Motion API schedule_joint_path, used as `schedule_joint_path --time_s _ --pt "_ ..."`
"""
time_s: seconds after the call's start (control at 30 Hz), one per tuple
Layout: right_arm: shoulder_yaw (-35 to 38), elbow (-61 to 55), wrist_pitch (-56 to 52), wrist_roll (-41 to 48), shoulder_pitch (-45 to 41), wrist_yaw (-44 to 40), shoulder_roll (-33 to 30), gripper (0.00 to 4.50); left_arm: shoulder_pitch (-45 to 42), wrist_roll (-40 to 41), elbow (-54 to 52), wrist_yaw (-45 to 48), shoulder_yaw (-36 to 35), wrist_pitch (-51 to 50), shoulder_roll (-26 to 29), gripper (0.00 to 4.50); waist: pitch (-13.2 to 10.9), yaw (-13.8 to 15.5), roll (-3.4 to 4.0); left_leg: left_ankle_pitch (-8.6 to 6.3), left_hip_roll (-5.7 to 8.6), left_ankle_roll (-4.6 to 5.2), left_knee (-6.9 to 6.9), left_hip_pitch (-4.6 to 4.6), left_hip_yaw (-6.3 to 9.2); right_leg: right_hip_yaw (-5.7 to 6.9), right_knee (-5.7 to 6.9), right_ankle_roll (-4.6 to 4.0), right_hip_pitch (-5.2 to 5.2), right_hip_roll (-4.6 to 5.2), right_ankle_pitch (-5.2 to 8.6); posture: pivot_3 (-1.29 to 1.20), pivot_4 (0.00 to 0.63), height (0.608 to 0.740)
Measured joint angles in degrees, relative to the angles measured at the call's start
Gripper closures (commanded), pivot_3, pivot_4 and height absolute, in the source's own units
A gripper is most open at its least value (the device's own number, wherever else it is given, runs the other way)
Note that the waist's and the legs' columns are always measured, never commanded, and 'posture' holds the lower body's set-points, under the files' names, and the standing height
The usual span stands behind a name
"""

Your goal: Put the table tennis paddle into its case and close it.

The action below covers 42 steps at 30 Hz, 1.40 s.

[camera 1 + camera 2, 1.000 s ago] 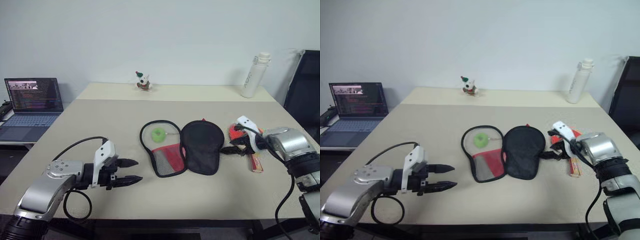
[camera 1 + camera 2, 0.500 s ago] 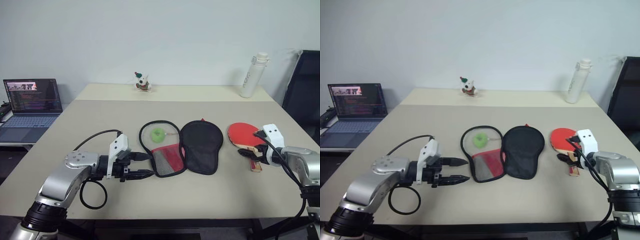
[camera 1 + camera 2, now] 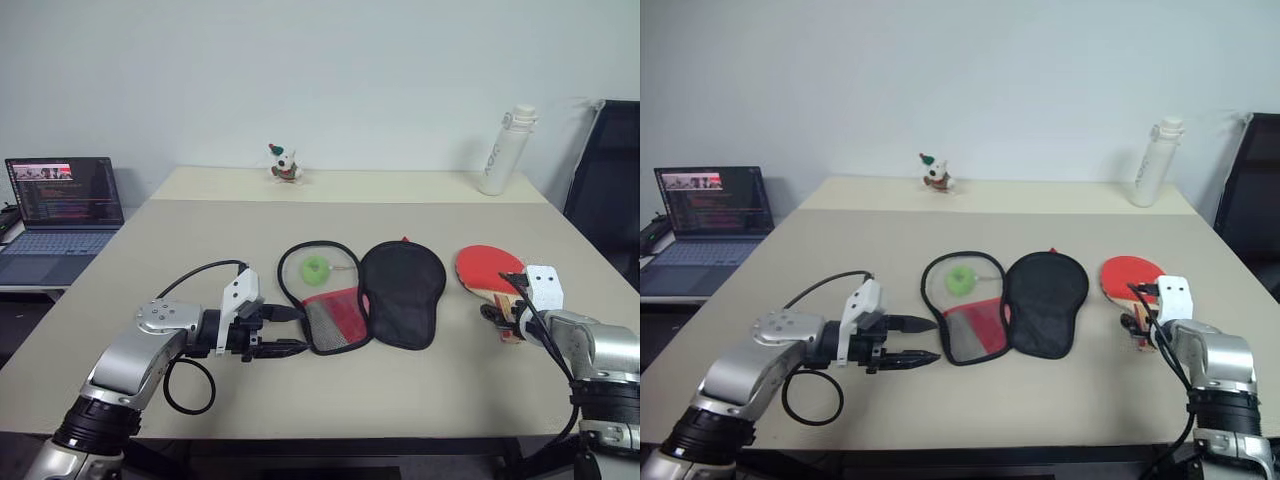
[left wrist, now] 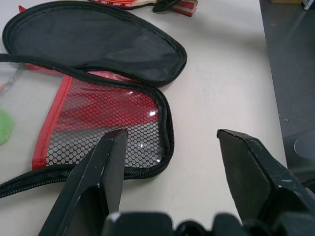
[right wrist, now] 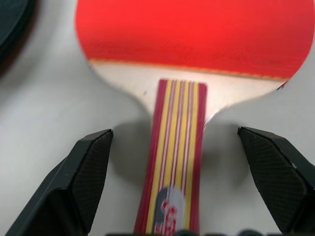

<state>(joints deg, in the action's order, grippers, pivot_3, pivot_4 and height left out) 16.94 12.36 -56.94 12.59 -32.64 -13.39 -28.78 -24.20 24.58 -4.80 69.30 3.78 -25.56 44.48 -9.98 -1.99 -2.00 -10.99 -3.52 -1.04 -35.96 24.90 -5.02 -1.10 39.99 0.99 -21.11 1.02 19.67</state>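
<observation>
A laptop (image 3: 62,205) is sitting open off the left edge of the worktop (image 3: 200,250), well to the left of the case. The left claw (image 3: 288,330) is hovering just above the worktop immediately left of the case, pointing toward it, with its two black fingers (image 4: 101,172) standing apart and nothing between them; in the left wrist view the tips are framing the near mesh corner of the case without touching it.

The case (image 3: 360,295) is lying opened flat in the middle of the worktop, its two halves side by side: the left half is showing a red panel with black mesh and an unzipped loop of zipper, and the right half is showing plain black fabric. A green ball charm (image 3: 317,268) is resting inside the zipper loop of the left half. A small toy figure (image 3: 285,163) is standing at the far edge of the worktop, behind the case.

The table tennis paddle (image 3: 483,270) is lying flat on the worktop just right of the case, red face up, handle pointing toward the robot. The right claw (image 5: 184,196) is sitting low at the handle end, fingers (image 5: 86,172) spread wide on either side of the striped handle, not gripping it. A white bottle (image 3: 505,150) is standing at the far right corner, well behind the paddle.
</observation>
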Motion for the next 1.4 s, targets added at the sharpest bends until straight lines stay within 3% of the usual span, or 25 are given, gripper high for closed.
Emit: schedule_joint_path --time_s 0.1,0.2,0.43,0.63,0.8,0.93,1.13,1.3,1.4 --pt "-0.2 2.9 2.6 -0.2 -1.0 0.5 0.3 0.03 0.0 -0.1 0.0 -0.1 0.0 0.0 0.0 1.34 0.0 0.0 -0.04 -0.08 0.0 0.15 -0.02 -0.03 0.01 0.0 0.0 0.05 0.04 0.0 -0.03 0.0 0.15 0.74" --pt "-0.7 6.2 5.7 -1.0 -2.3 1.1 0.7 0.63 0.2 -0.2 0.0 -0.2 0.0 0.0 0.0 1.34 0.0 -0.1 -0.06 -0.08 -0.01 0.2 -0.04 -0.07 0.01 0.0 0.02 0.07 0.06 0.0 -0.06 0.0 0.15 0.74" --pt "-1.6 9.4 8.0 -1.8 -3.7 0.9 1.5 2.7 1.7 -0.2 -0.3 -1.3 -0.3 -0.1 0.1 1.34 0.2 -0.5 -0.32 -0.07 -0.04 0.22 -0.08 -0.24 0.04 0.03 0.0 0.07 0.33 0.0 -0.1 0.0 0.15 0.74" --pt "-1.3 9.8 8.6 0.3 -4.2 -1.7 2.0 3.29 3.4 0.0 -1.8 -2.3 -1.6 -0.4 0.6 1.34 0.2 -0.8 -0.29 -0.02 -0.04 0.31 -0.07 -0.55 0.05 0.03 -0.05 0.09 0.66 0.03 -0.13 0.0 0.15 0.74" --pt "1.0 5.8 4.5 2.9 -5.6 -1.0 1.7 3.32 5.5 0.7 -3.0 -2.7 -3.4 -1.4 1.3 1.34 -0.1 -0.8 0.16 -0.02 -0.01 0.29 0.05 -0.29 0.01 -0.01 0.02 0.07 0.29 0.03 -0.14 0.0 0.15 0.74" --pt "3.3 -6.5 -4.4 6.8 -8.9 2.4 4.7 3.32 6.4 1.4 -4.0 -3.1 -4.3 -2.0 1.7 1.34 -0.1 -0.9 0.22 0.14 -0.07 0.0 0.2 0.16 -0.02 -0.05 0.09 -0.01 -0.32 -0.04 -0.08 0.0 0.15 0.74" --pt "4.6 -17.3 -14.4 9.7 -11.3 9.2 15.3 3.32 6.4 1.8 -4.2 -3.5 -4.3 -2.6 2.0 1.34 -0.1 -0.6 0.21 0.09 -0.04 -0.05 0.28 0.19 -0.04 -0.04 -0.06 0.0 -0.31 -0.01 -0.05 0.0 0.15 0.74" --pt "5.8 -24.2 -22.3 10.1 -10.9 16.9 29.8 3.32 5.8 1.9 -4.2 -2.8 -4.3 -2.5 2.7 1.34 -0.1 -0.6 0.22 0.07 -0.06 -0.02 0.27 0.2 -0.02 -0.01 0.01 -0.01 -0.35 -0.01 -0.04 0.0 0.15 0.74" --pt "5.1 -26.4 -23.4 9.6 -10.2 19.4 34.0 3.32 5.2 2.0 -4.0 -2.3 -4.7 -2.4 3.1 1.34 -0.1 -0.4 0.21 0.06 -0.04 0.01 0.26 0.2 -0.01 0.02 -0.02 -0.02 -0.33 0.01 -0.04 0.0 0.15 0.74"
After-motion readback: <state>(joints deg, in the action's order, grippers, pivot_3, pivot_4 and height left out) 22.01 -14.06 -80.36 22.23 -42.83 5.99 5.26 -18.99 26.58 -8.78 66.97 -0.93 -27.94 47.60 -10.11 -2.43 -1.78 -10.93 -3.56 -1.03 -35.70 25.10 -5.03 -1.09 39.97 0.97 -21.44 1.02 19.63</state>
